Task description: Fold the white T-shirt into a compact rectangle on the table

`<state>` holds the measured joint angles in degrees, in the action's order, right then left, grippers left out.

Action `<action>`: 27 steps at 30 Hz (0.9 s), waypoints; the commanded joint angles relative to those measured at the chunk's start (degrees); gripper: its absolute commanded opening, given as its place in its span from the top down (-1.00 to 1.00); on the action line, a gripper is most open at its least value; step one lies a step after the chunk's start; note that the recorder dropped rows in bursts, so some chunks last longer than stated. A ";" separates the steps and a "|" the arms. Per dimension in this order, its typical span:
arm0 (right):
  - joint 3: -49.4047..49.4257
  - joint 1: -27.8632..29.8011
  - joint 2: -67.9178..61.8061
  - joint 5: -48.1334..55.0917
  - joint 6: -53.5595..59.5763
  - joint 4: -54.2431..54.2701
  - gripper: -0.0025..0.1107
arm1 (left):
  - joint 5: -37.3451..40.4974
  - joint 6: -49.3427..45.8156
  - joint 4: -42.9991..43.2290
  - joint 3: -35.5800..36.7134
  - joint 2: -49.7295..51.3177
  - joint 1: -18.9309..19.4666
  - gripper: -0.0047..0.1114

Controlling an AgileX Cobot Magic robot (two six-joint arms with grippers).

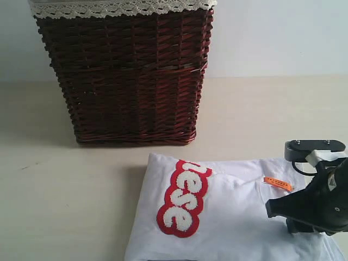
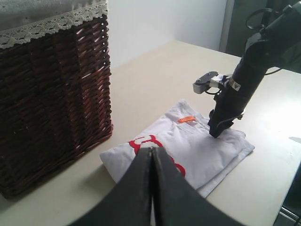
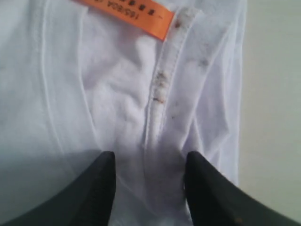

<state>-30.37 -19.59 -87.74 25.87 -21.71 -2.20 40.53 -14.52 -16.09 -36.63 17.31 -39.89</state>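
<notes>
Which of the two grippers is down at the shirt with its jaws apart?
The right gripper: it stands open on the white T-shirt at the neck, near the orange label. The left gripper is shut tight.

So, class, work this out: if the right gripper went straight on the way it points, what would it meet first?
The T-shirt. The right gripper points down at its collar seam near the orange label, open, its fingertips seemingly touching the cloth. The table lies beneath.

T-shirt (image 1: pixel 234 217) white; letters (image 1: pixel 182 201) white, red-outlined; label (image 1: pixel 278 184) orange. Basket (image 1: pixel 125 76) dark red wicker, lace trim (image 1: pixel 119 7) white. Table (image 1: pixel 65 190) cream-beige.
</notes>
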 commanded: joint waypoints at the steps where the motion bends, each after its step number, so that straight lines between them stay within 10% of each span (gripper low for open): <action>1: 0.37 0.25 -0.14 -2.80 6.18 4.86 0.19 | -0.31 0.39 0.38 0.16 -0.20 -0.12 0.92; 7: 0.37 0.25 -0.58 -5.66 7.41 -1.31 0.96 | -0.09 0.39 0.46 0.16 -0.20 -0.12 0.92; 16: -1.90 0.25 -0.46 -5.67 -2.88 -11.89 0.82 | 1.83 0.39 0.83 0.47 -0.94 -0.12 0.92; 27: 0.23 0.25 16.51 -17.90 -2.99 -12.27 0.77 | -13.42 4.48 0.22 10.91 -17.15 -0.02 0.92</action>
<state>-31.58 -19.59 -76.99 11.73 -24.49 -13.85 30.60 -11.15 -15.59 -27.56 2.51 -39.89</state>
